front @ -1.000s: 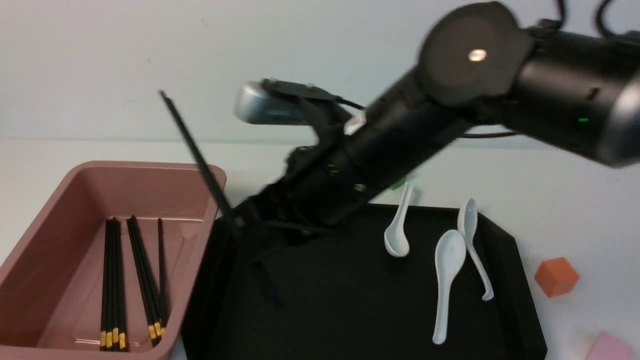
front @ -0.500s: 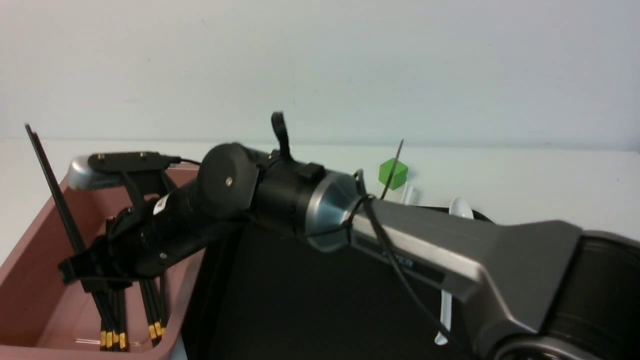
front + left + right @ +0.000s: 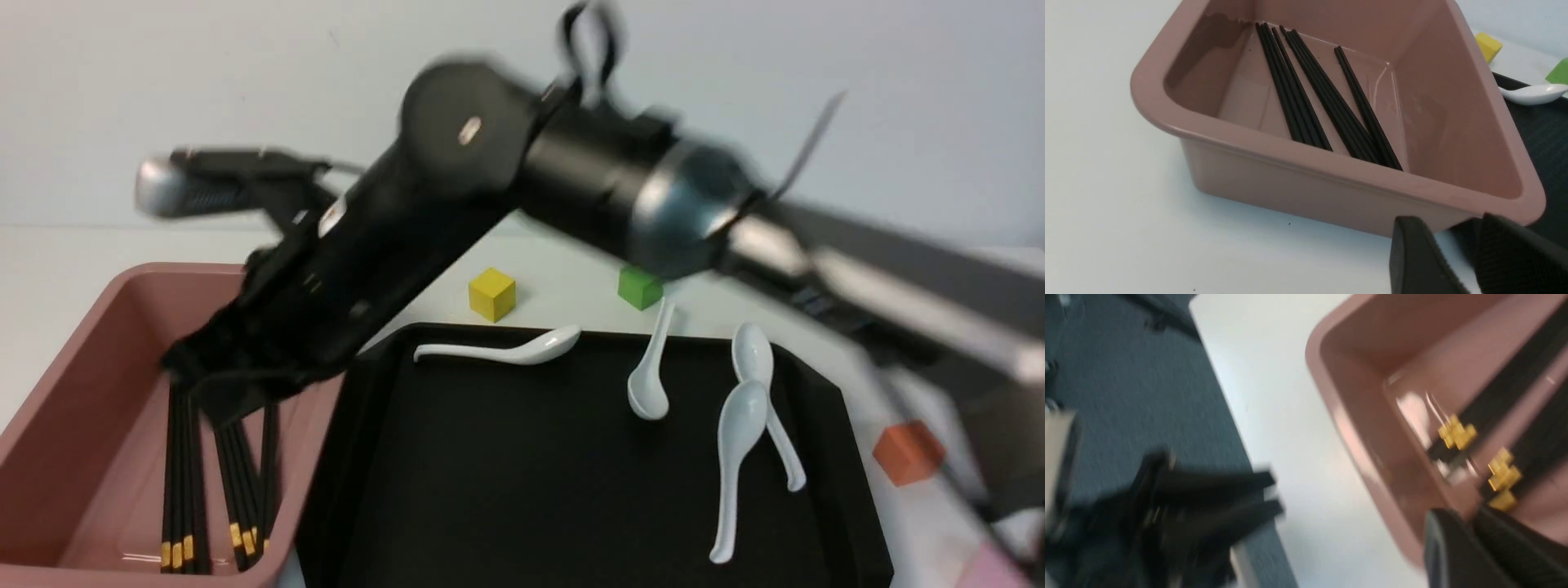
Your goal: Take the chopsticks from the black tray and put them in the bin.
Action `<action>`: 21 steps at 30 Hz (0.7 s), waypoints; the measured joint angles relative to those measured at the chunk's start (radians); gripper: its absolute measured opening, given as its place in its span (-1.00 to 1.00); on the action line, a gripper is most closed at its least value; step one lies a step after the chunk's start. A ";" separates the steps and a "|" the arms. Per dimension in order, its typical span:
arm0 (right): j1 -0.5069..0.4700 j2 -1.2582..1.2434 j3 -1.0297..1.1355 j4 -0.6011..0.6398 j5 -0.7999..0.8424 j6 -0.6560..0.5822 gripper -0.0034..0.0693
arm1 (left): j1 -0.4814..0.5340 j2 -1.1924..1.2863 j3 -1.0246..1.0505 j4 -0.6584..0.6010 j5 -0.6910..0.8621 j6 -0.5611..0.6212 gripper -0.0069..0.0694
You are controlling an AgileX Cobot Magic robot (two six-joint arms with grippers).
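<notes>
Front view, chopsticks [image 3: 184, 490]: thin black sticks with gold bands near their lower ends. They lie lengthwise on the floor of the bin [image 3: 49, 384], at the lower left of the frame.
Front view, bin: a deep dusty-pink tub that sits just beside the left edge of the black tray [image 3: 571, 490].
Front view, black tray: it fills the lower centre and carries four white spoons [image 3: 649, 384]. A yellow cube [image 3: 492, 294] and a green cube [image 3: 639, 287] stand on the table [image 3: 898, 343] behind it, and an orange block [image 3: 908, 452] to its right.
Front view, right fingers [image 3: 216, 392]: a blurred dark mass over the bin, overlapping the upper ends of the chopsticks. I cannot tell whether they touch.
Left wrist view, chopsticks [image 3: 1310, 102]: matte black and fanned into three groups across the bin's [image 3: 1290, 163] floor, their plain tips against one end wall.
Left wrist view, left fingers [image 3: 1412, 261]: slightly apart with a narrow gap. They hold nothing and are outside the bin, near its corner.
Right wrist view, chopsticks [image 3: 1506, 392]: blurred, with their gold-banded ends [image 3: 1457, 433] near an inner corner of the bin [image 3: 1355, 416].
Right wrist view, right fingers [image 3: 1447, 551]: drawn close with only a slit between them and nothing in it. They are by the bin's rim, and the blur hides whether they are fully closed.
</notes>
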 joint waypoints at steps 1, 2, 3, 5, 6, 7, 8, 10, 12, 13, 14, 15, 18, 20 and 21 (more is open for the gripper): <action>-0.012 -0.049 -0.002 -0.030 0.079 0.000 -0.89 | 0.000 0.000 0.000 0.000 0.000 0.000 -0.19; -0.016 -0.073 -0.003 -0.046 0.101 0.000 -0.91 | 0.000 0.000 0.000 0.000 0.000 0.000 -0.19; -0.021 -0.123 -0.003 -0.085 0.125 0.008 -0.93 | 0.000 0.000 0.000 0.000 0.000 0.000 -0.19; -0.022 -0.203 0.011 -0.147 0.144 0.039 -0.94 | 0.000 0.000 0.000 0.000 0.000 0.000 -0.19; -0.022 -0.249 0.029 -0.187 0.147 0.058 -0.94 | 0.000 0.000 0.000 0.000 0.000 0.000 -0.19; -0.022 -0.287 0.049 -0.226 0.149 0.068 -0.94 | 0.000 0.000 0.000 0.000 0.000 0.000 -0.19; -0.021 -0.354 0.096 -0.282 0.156 0.082 -0.94 | 0.000 0.000 0.000 0.000 0.000 0.000 -0.19; -0.021 -0.423 0.169 -0.333 0.161 0.088 -0.93 | 0.000 0.000 0.000 0.000 0.000 0.000 -0.19; -0.022 -0.546 0.296 -0.394 0.163 0.107 -0.93 | 0.000 0.000 0.000 0.000 0.000 0.000 -0.19; -0.022 -0.589 0.349 -0.410 0.163 0.114 -0.93 | 0.000 0.000 0.000 0.000 0.000 0.000 -0.19; -0.022 -0.656 0.436 -0.421 0.156 0.129 -0.93 | 0.000 0.000 0.000 0.000 0.000 0.000 -0.19; -0.022 -0.715 0.514 -0.427 0.134 0.137 -0.93 | 0.000 0.000 0.000 0.000 0.000 0.000 -0.19; -0.022 -0.865 0.713 -0.438 0.031 0.143 -0.92 | 0.000 0.000 0.000 0.000 0.000 0.000 -0.19; -0.022 -1.002 0.889 -0.448 -0.087 0.144 -0.92 | 0.000 0.000 0.000 0.000 0.000 0.000 -0.19; -0.022 -1.089 0.997 -0.456 -0.165 0.146 -0.92 | 0.000 0.000 0.000 0.000 0.000 0.000 -0.19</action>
